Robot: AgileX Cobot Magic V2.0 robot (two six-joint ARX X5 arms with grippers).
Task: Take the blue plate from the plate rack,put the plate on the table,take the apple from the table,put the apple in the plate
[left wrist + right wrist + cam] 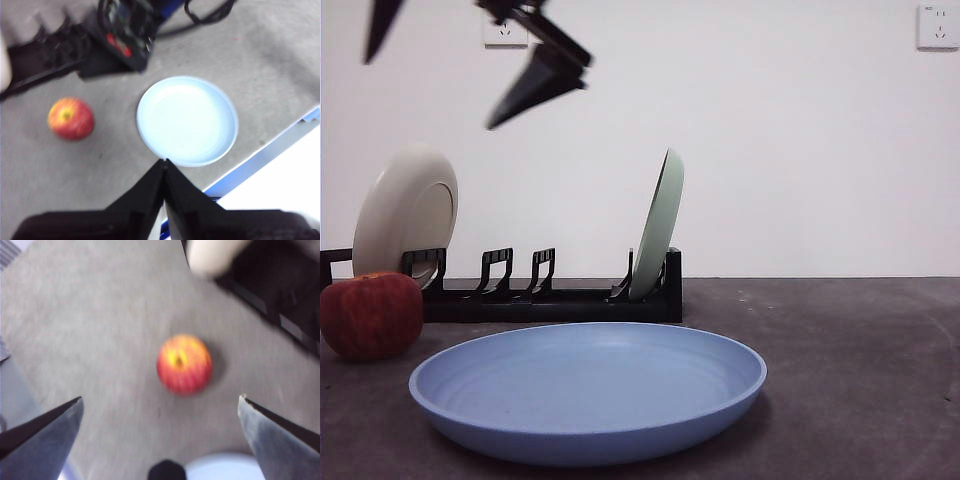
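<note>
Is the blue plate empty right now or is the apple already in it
Empty. The blue plate lies flat on the table with nothing inside; the apple sits beside it.

A bare test room or lab: blank white wall [800,150], wall sockets [937,27], rough grey table [860,360].

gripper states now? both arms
Left gripper: shut, empty, high above the blue plate.
Right gripper: open, empty, above the apple.
</note>
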